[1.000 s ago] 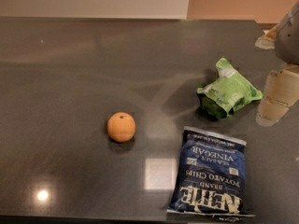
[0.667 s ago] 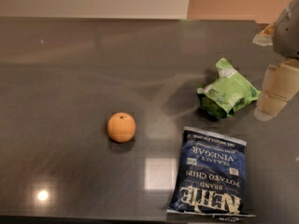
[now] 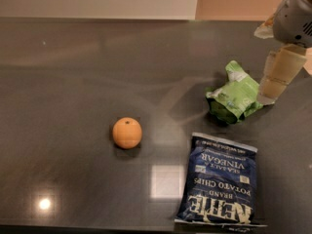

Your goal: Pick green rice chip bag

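The green rice chip bag is a small crumpled light-green bag with white patches, lying on the dark table at the right. My gripper comes in from the upper right corner and is open and empty. One beige finger points down just right of the bag, its tip close to the bag's right edge. The other finger shows only in part beside the grey wrist.
A larger dark-blue potato chip bag lies flat at the front right, just below the green bag. An orange sits left of centre. The dark table meets a wall at the back; its front edge is at the bottom.
My gripper has moved a little left and up in the picture, nearer the green bag's right side. The bags and the orange have not moved.
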{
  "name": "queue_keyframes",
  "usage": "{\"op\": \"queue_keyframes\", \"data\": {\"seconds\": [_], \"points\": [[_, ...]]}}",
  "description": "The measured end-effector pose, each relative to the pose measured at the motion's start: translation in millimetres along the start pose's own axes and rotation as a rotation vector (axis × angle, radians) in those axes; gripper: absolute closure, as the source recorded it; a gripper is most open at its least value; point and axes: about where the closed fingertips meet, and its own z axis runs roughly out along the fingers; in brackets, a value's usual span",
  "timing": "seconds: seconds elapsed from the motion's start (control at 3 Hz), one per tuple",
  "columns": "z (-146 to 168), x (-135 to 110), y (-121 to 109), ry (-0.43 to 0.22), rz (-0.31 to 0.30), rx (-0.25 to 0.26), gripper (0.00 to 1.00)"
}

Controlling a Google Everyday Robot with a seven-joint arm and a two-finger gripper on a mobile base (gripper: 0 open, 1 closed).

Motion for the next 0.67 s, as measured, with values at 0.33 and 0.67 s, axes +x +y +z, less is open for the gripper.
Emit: {"op": "queue_keyframes", "data": {"seconds": [0.33,0.67], "points": [[16,3,-23,-0.006,0.0,-0.021,0.0],[37,4,-34,-0.008,-0.041,-0.059,0.0]]}}
